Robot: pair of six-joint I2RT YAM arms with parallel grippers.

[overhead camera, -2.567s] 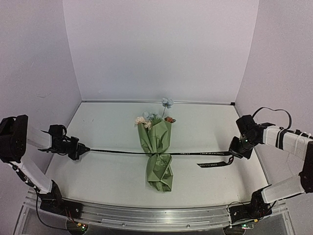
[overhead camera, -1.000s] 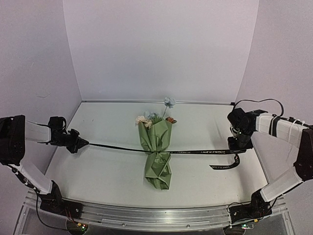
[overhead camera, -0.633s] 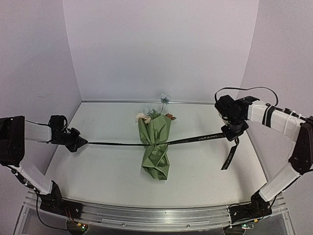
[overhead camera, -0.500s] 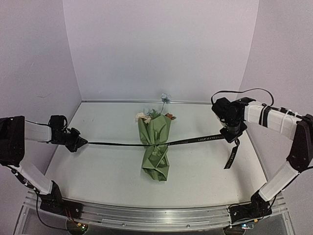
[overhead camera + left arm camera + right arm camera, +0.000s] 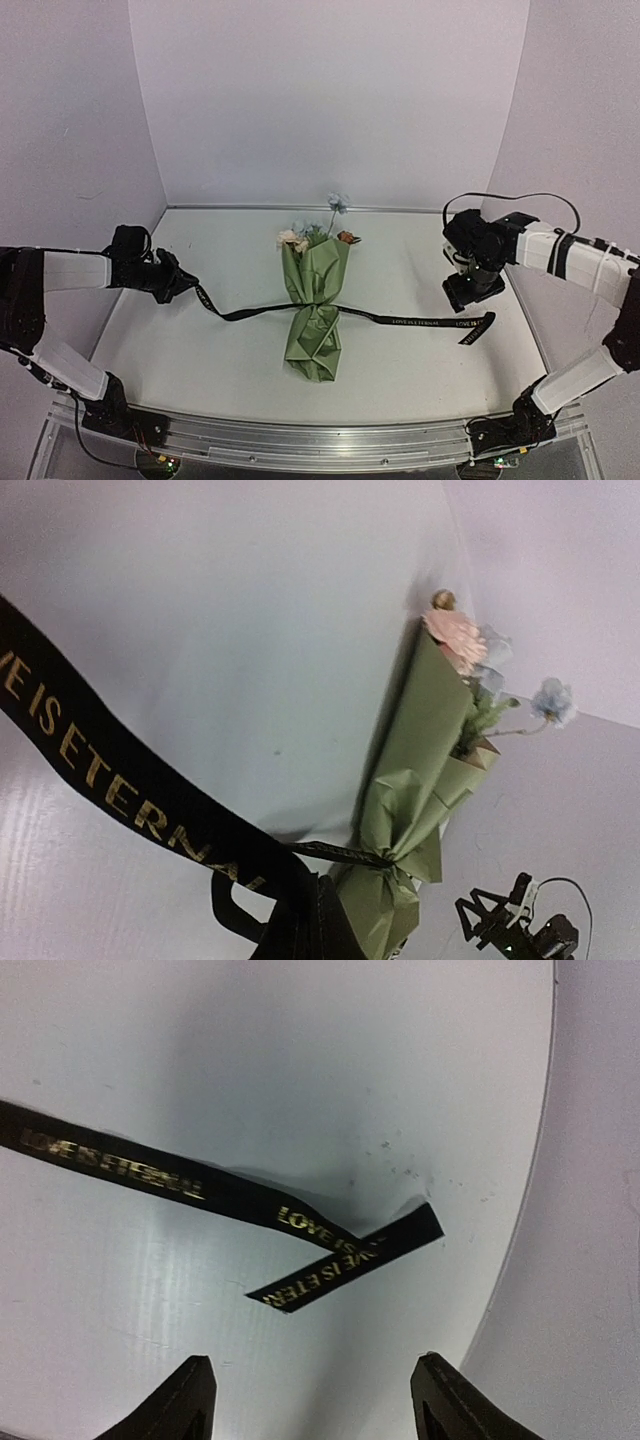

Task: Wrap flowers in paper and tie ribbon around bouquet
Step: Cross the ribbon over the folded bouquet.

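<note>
Right jaws just released the ribbon [image 5: 400, 321]; now wide, empty, above its slack tail at right of frame. Left jaws stay clamped on the other end, mid-left. Bouquet [image 5: 315, 300] lies centre on the desk [image 5: 400, 370], ribbon cinched at its waist; regrasp likely next.

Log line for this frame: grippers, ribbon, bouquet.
left gripper: shut on ribbon | right gripper: open, not touching ribbon | bouquet: lying on table, ribbon around its waist
</note>
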